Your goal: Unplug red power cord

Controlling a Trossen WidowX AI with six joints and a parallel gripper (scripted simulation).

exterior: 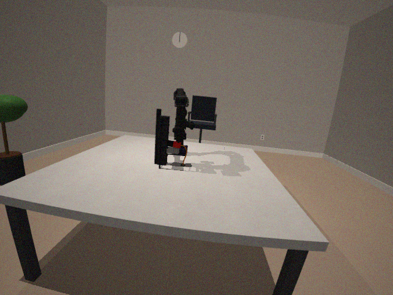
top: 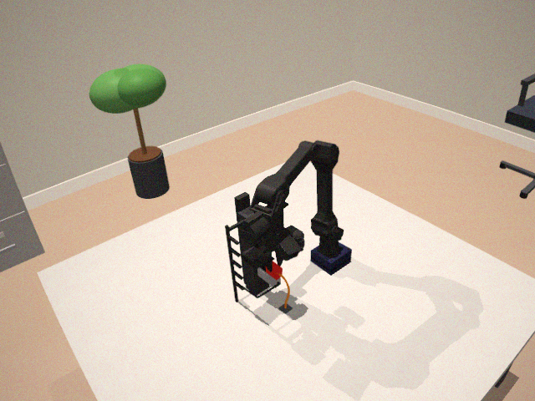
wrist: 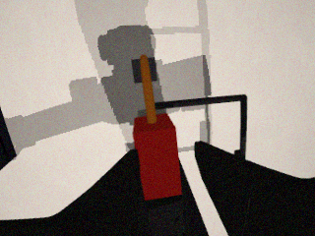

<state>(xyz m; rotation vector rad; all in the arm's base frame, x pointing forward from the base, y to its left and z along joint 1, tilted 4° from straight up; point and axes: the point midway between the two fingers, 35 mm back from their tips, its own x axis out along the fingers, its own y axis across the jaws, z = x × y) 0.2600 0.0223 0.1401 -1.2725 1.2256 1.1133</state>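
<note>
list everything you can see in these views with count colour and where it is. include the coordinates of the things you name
red plug point(top: 273, 270) point(exterior: 176, 144) point(wrist: 159, 159): one, red, by the tall black upright
cord point(top: 288, 289) point(exterior: 186, 153) point(wrist: 148, 90): one, orange, from plug to small dark square on table
tall upright point(top: 255, 276) point(exterior: 161, 139): one, black, on table
table point(top: 150, 302) point(exterior: 174, 196) point(wrist: 281, 59): one, white, under the arm
plant point(top: 141, 86) point(exterior: 9, 107): one, green, dark pot, floor
chair point(exterior: 204, 108): one, dark, beyond table
clock point(exterior: 179, 40): one, pale, wall
outlet point(exterior: 262, 137): one, pale, wall
cabinet point(top: 17, 215): one, grey, left edge of top view
arm point(top: 324, 185) point(exterior: 180, 117): one, black, on dark blue base
gripper point(wrist: 165, 152): one, black, open around plug

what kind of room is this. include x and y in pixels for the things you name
Probably an office: a swivel-type chair point(top: 520, 114) point(exterior: 204, 109), a round wall clock point(exterior: 179, 40) and a potted plant point(top: 149, 175) point(exterior: 11, 166) surround the white table point(top: 150, 327) point(exterior: 177, 196).
</note>
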